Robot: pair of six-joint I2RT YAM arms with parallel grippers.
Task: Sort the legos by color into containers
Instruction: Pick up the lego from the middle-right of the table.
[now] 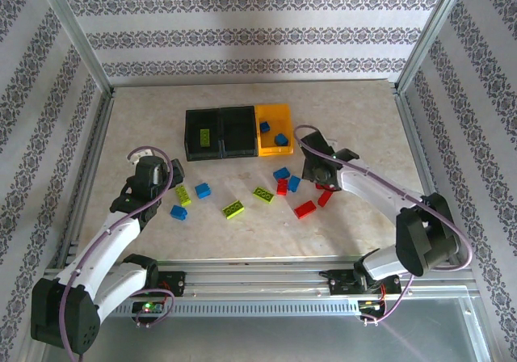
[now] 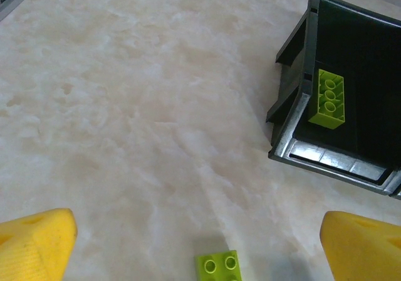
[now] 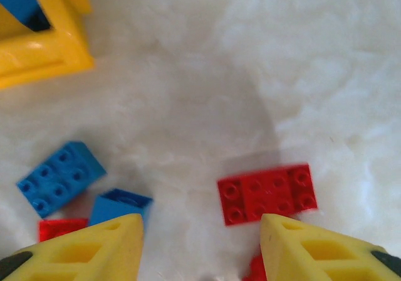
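The containers stand in a row at the back: two black bins (image 1: 237,130) and a yellow one (image 1: 275,118). The left black bin (image 2: 294,93) holds a lime lego (image 2: 329,98), and blue legos (image 1: 281,140) lie in the yellow bin (image 3: 50,49). My left gripper (image 2: 200,249) is open over bare table, just behind a lime lego (image 2: 219,267). My right gripper (image 3: 200,243) is open and empty, hanging low above the table. A red lego (image 3: 266,193) lies by its right finger, and blue legos (image 3: 59,177) lie to its left.
Loose legos lie across the table's middle: lime (image 1: 234,208), blue (image 1: 203,190) and red (image 1: 305,209). Patterned walls and a metal frame (image 1: 408,128) close in the table on three sides. Bare table stretches left of the bins (image 1: 145,124).
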